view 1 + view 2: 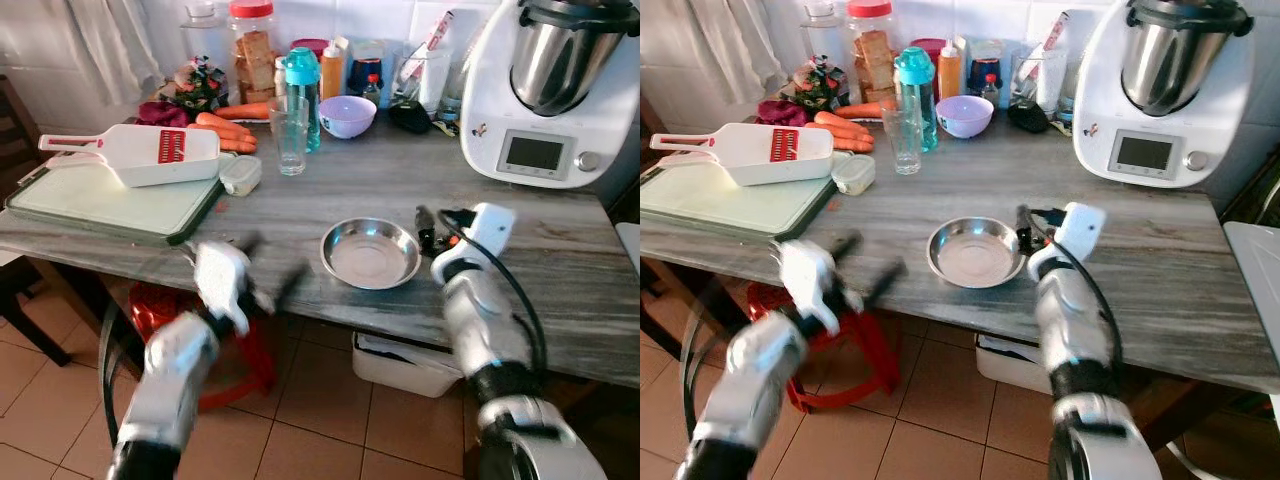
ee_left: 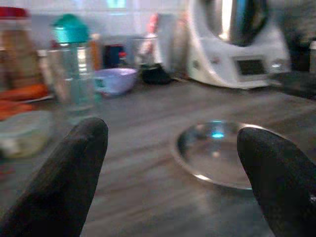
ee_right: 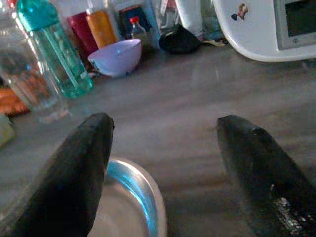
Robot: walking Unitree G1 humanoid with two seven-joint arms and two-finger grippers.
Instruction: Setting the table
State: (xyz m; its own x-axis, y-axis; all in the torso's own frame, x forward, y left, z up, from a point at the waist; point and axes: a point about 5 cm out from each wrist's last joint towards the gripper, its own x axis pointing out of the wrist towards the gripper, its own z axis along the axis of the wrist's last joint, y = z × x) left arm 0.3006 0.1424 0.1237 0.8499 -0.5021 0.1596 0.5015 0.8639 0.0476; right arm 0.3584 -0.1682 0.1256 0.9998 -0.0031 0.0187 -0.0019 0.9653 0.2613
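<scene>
A shallow steel bowl (image 1: 370,253) sits on the grey wood-grain tabletop (image 1: 530,260), near its front edge. It is round, polished and empty, with a thin rolled rim that catches the light and a flat, duller base.

The right gripper (image 3: 163,148) hangs just beside the bowl, at its right rim, jaws spread wide and holding nothing; in the right wrist view one finger (image 3: 74,168) is above the bowl's edge and the other is over bare tabletop. The left gripper (image 2: 173,168) hovers at the tabletop's front edge, to the bowl's left and apart from it, blurred in the head views. Its jaws are also wide open and empty, and the bowl lies ahead of them, nearer the right-side finger.

Beyond both sets of jaws stand a clear drinking glass (image 1: 290,135), a teal-capped water bottle (image 1: 302,90) and a lilac bowl (image 1: 347,115). Far beyond the right jaws is a white kitchen machine (image 1: 545,90) with a steel jug. Beyond the left jaws and further left lies a white slicer (image 1: 140,152) on a green-edged cutting board (image 1: 110,205), with carrots (image 1: 225,128) behind it.
</scene>
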